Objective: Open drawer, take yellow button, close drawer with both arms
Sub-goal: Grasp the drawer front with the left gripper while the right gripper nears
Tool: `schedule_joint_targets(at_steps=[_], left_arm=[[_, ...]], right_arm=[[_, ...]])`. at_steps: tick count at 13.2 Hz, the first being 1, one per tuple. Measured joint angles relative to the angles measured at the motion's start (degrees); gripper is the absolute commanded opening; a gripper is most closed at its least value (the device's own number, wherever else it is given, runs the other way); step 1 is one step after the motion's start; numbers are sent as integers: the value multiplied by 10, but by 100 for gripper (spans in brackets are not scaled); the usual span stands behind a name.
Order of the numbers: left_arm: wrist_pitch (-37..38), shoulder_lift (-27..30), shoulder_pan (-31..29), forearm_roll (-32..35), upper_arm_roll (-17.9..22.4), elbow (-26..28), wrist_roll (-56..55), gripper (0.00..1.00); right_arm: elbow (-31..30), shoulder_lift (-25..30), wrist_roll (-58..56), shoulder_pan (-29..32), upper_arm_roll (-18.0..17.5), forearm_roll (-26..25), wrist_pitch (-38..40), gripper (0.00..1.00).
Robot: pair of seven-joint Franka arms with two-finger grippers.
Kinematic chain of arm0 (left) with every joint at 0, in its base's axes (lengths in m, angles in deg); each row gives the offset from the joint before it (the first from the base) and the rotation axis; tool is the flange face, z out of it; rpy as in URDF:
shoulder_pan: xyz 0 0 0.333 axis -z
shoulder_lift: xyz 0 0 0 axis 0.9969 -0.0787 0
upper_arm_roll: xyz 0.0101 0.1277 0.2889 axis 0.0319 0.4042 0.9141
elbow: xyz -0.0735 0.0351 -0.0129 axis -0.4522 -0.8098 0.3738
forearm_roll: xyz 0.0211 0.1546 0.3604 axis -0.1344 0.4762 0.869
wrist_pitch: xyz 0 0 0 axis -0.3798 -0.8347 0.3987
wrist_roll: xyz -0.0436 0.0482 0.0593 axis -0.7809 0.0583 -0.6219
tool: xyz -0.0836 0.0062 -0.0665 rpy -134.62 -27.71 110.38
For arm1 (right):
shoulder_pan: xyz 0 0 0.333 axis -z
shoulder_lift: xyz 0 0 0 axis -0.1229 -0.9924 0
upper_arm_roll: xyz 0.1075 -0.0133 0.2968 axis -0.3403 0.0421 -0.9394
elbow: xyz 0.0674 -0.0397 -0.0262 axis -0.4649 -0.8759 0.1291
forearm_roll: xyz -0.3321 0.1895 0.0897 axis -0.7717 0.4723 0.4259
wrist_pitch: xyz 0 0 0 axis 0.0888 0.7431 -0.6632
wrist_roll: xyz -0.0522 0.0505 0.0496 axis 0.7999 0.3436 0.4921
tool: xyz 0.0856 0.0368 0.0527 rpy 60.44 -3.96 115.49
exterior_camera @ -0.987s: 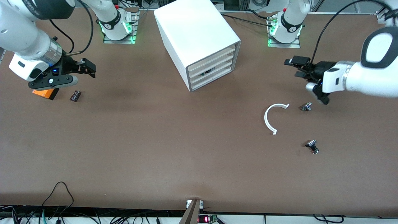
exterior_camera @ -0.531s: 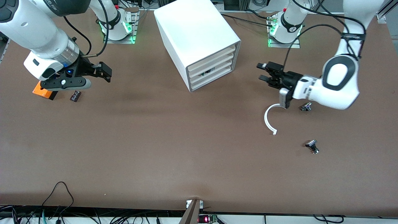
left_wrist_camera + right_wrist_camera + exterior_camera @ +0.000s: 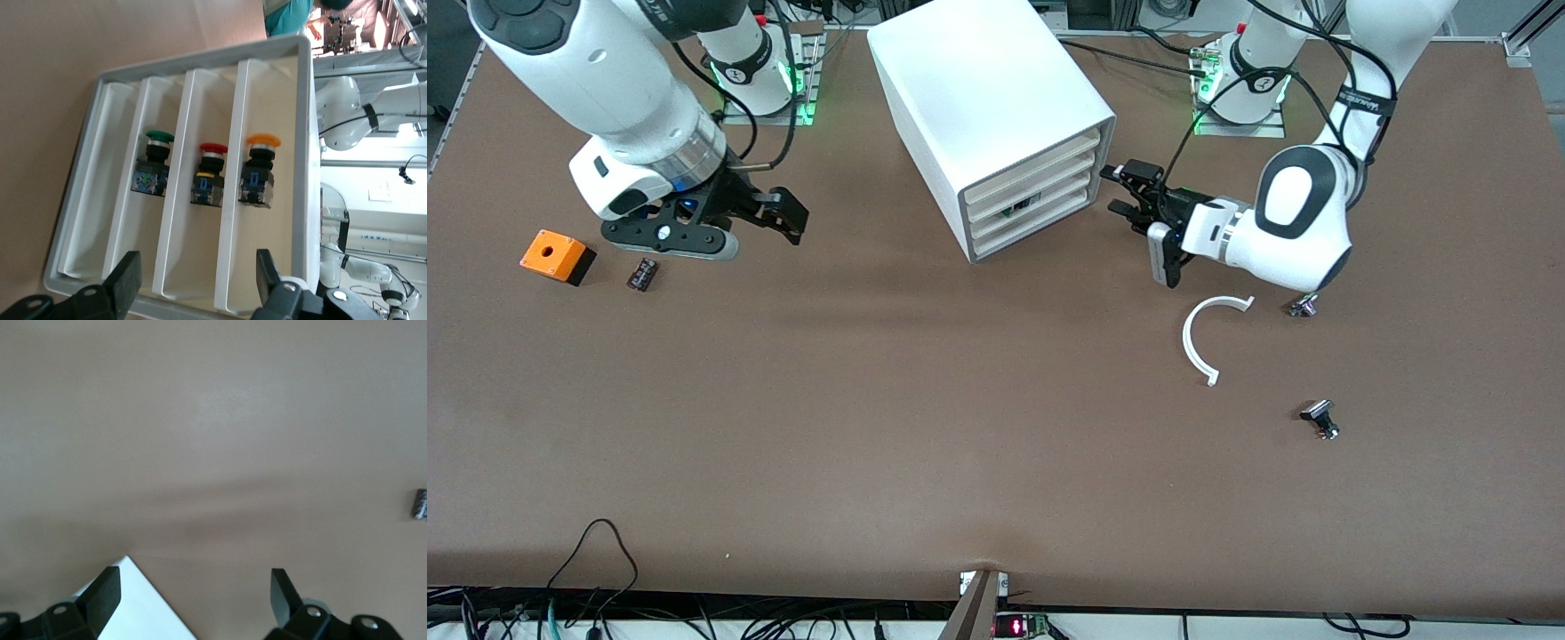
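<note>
Facing the cabinet (image 3: 996, 116): left claw (image 3: 1129, 189), spread, empty, just in front of the drawers (image 3: 1032, 200), all closed. Button (image 3: 260, 163), orange cap, inside the top slot beside red and green ones. Right claw (image 3: 783, 213), spread, empty, over bare surface (image 3: 871, 400) toward its end.

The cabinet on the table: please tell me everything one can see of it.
The cabinet is a big white box, plastic by its look, standing on the brown table between the two arm bases, turned at an angle. Its front holds four stacked cream-white slat drawers, all pushed in. The open left gripper hovers just in front of them; nothing touches it.
</note>
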Motion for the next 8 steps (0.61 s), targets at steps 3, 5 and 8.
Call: schedule_joint_targets(at_steps=[3,5,8], left_arm=[[-1,1,0,-19,-20,21,30,59],[-3,1,0,-25,-35,36,48,56],[-5,1,0,-26,-42,45,58,13]], right_arm=[[41,-31,96,-21,0,28,-1,100],[67,-51,148,-38,0,30,-1,100],[103,-78,251,-67,0,31,-10,100]])
